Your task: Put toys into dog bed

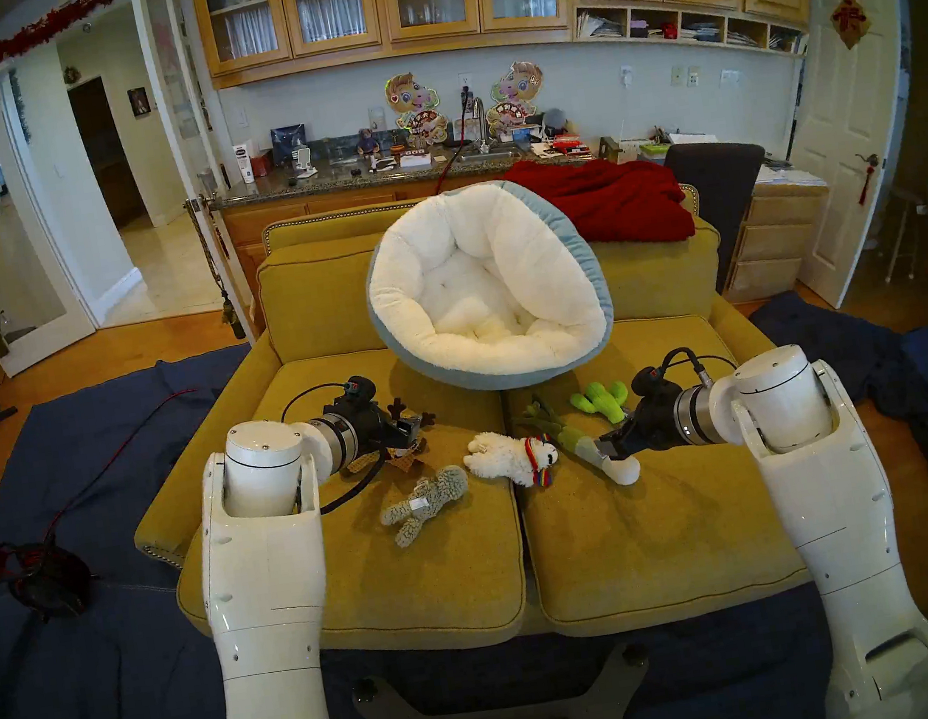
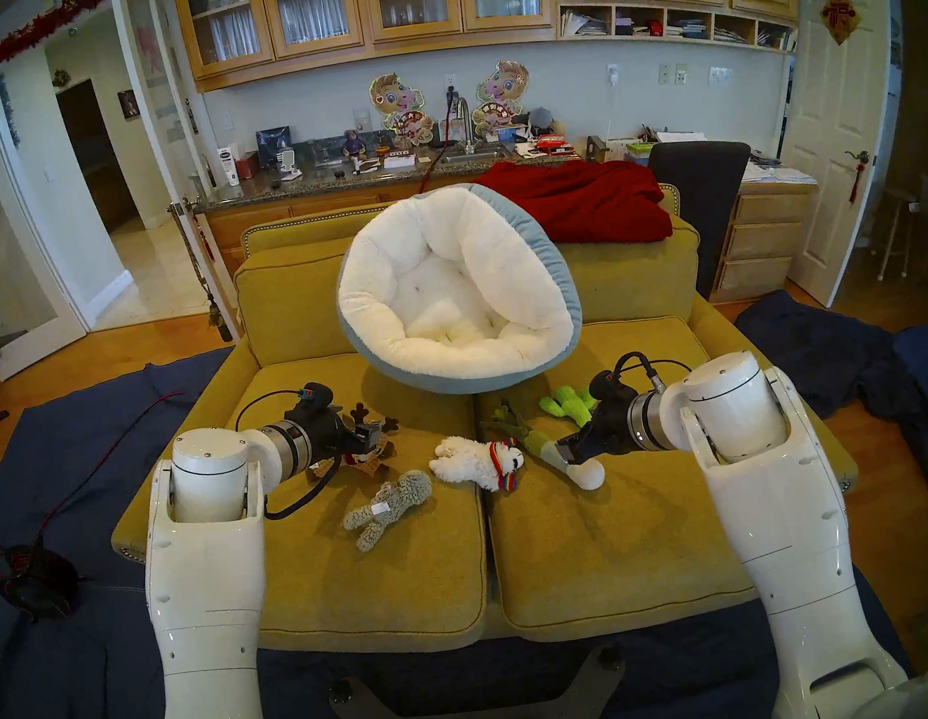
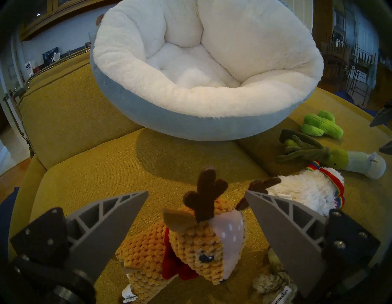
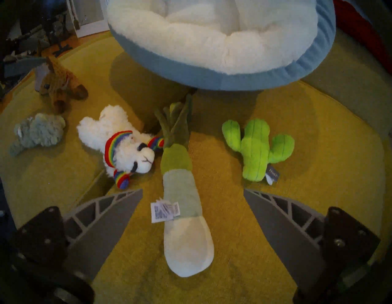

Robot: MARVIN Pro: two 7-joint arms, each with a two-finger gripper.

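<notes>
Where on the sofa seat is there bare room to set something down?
Bare: the near half of both seat cushions, in front of the grey fuzzy toy and the leek; also the dog bed interior. Crowded: the strip under the bed's front rim, holding reindeer, llama and cactus.

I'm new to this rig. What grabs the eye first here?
The big white dog bed propped tilted against the yellow sofa's back. Before it lie five toys, none inside; open fingers of the left gripper straddle the reindeer, the right gripper's the leek.
</notes>
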